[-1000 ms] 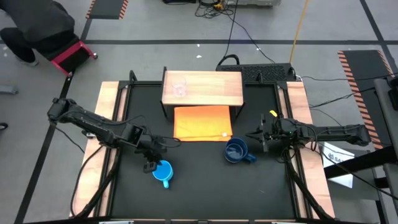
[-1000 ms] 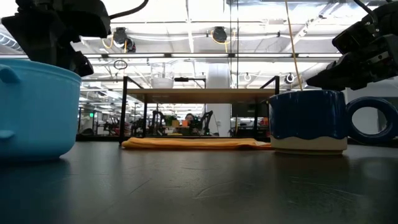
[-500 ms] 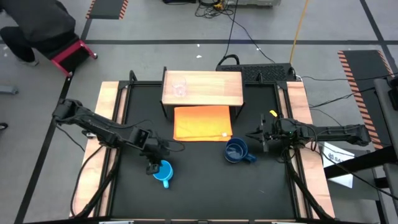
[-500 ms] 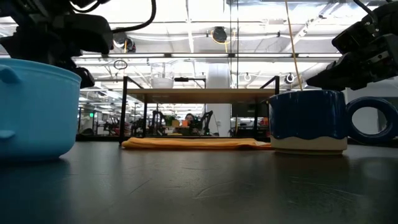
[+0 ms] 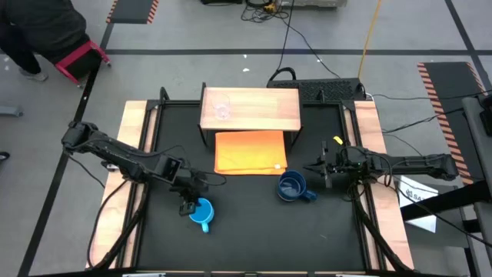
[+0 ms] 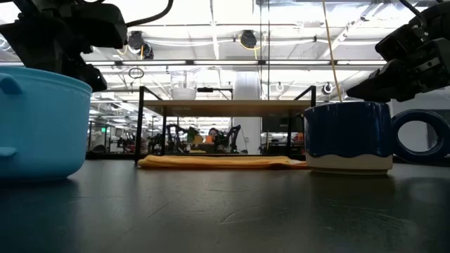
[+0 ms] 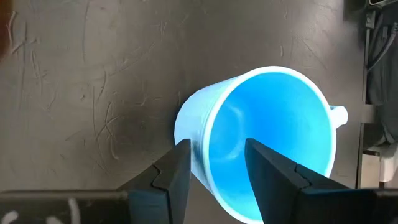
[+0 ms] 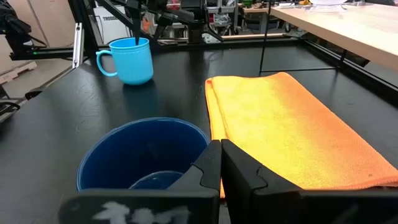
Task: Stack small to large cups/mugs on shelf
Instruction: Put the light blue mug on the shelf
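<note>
The light-blue mug (image 5: 201, 214) stands upright on its base on the black table, handle toward the near edge. My left gripper (image 7: 217, 168) is open and points steeply down at the mug's left wall (image 7: 202, 134), one finger outside and one inside; no touch shows. The dark-blue mug (image 5: 292, 187) stands upright right of centre. My right gripper (image 5: 321, 171) is shut and hovers level just right of it, apart from it. A tiny clear glass cup (image 5: 222, 109) stands on the light-wood shelf (image 5: 261, 108) at the back.
A folded orange cloth (image 5: 250, 151) lies flat in front of the shelf, between the two mugs and the shelf's black frame. Wooden side rails (image 5: 135, 123) border the black tabletop. A person (image 5: 46, 27) is beyond the table's far left corner.
Nothing on the table has visibly changed. The person beyond the far left corner has shifted, and the red thing beside them has moved further left.
</note>
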